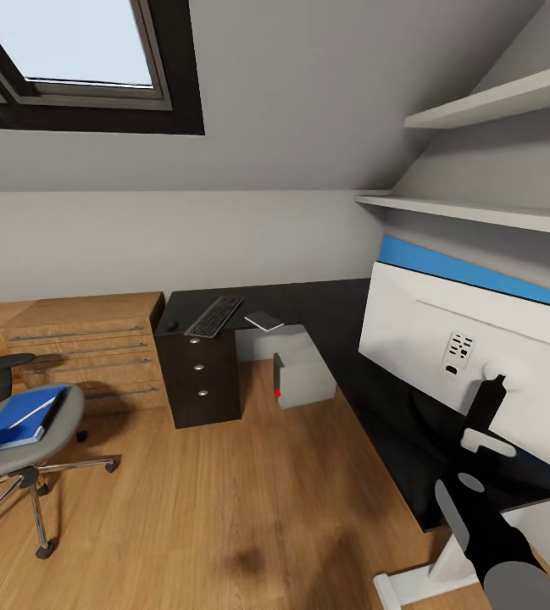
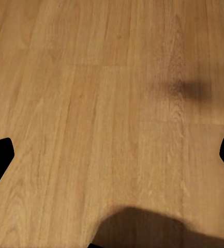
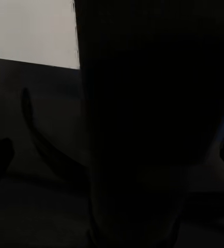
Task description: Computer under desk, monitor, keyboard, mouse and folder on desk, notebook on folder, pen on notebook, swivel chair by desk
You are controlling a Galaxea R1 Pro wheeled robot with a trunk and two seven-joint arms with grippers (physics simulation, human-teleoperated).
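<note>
The black L-shaped desk [image 1: 325, 305] runs along the back and right walls. On its back wing lie the keyboard [image 1: 213, 315], the small black mouse [image 1: 171, 326] to its left and the thin grey notebook [image 1: 263, 320] to its right. The grey computer [image 1: 304, 368] stands on the floor at the desk's inner corner. The monitor [image 1: 444, 339] stands on the right wing with its pale back towards me. My right gripper [image 1: 488, 407] [image 3: 112, 150] is open, close up against the monitor's dark stem. The swivel chair [image 1: 46, 445] stands far left, with the blue folder [image 1: 8, 424] and the pen [image 1: 33, 413] on its seat. My left gripper [image 2: 112, 150] hangs open over bare floor.
A light-wood drawer chest [image 1: 88, 347] stands left of the desk's black drawer unit [image 1: 200, 381]. Two wall shelves [image 1: 478, 212] hang above the right wing, and a blue panel [image 1: 478, 271] shows behind the monitor. Plank floor [image 1: 224, 508] spreads between chair and desk.
</note>
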